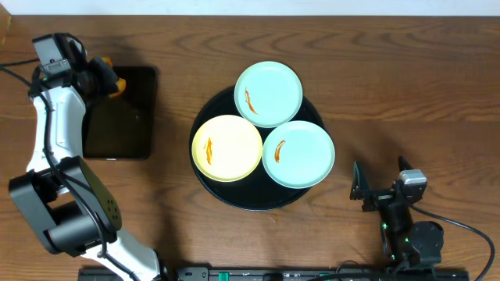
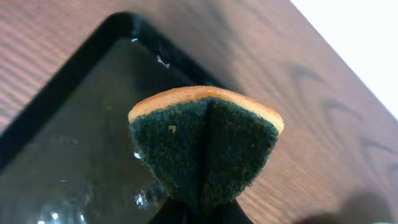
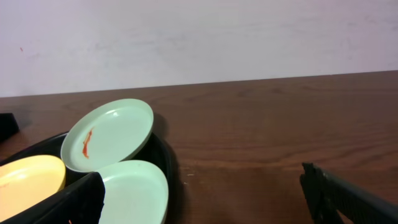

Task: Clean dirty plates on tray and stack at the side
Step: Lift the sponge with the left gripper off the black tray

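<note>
Left of the tray (image 1: 234,199), the left gripper (image 1: 108,80) pinches a folded sponge (image 2: 205,146), ready for scrubbing; three smeared plates (image 1: 269,94) sit on it, and the right gripper (image 1: 357,186) hangs spread wide just right, likely for lifting.

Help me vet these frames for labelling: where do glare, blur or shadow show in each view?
Overhead: sharp and evenly lit, only soft shadows on the table. Left wrist: the sponge is fairly sharp, white glints dot the small rectangular tray, and the top right corner is blown out. Right wrist: its own fingers are dark and soft; the plates read clearly.
</note>
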Action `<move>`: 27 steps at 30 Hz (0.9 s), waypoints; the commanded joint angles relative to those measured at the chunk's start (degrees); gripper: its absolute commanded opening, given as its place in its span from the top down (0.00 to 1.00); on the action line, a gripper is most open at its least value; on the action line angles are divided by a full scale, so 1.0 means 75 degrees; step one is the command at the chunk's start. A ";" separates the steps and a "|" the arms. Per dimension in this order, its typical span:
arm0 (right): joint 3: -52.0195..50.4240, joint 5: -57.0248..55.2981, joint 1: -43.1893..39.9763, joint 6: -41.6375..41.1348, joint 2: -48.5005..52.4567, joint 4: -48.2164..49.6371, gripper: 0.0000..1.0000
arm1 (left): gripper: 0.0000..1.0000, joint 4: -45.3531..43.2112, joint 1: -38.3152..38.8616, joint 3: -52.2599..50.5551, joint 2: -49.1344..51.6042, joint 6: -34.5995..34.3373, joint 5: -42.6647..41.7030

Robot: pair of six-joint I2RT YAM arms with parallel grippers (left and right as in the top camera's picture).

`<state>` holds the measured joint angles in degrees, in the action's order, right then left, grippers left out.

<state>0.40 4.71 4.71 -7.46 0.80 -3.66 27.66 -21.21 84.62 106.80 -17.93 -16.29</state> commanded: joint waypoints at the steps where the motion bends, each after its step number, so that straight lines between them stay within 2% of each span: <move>1: -0.0012 0.0032 -0.0047 -0.0111 0.0003 -0.0029 0.01 | 0.93 0.0076 0.0000 -0.0009 0.0259 0.0425 0.0501; 27: -0.0012 0.0032 -0.0047 -0.0111 0.0003 -0.0029 0.01 | 0.93 0.0291 0.0003 -0.0012 0.0621 0.0440 0.0469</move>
<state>0.40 4.71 4.71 -7.46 0.80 -3.66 29.30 -21.21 84.60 110.80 -15.53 -13.13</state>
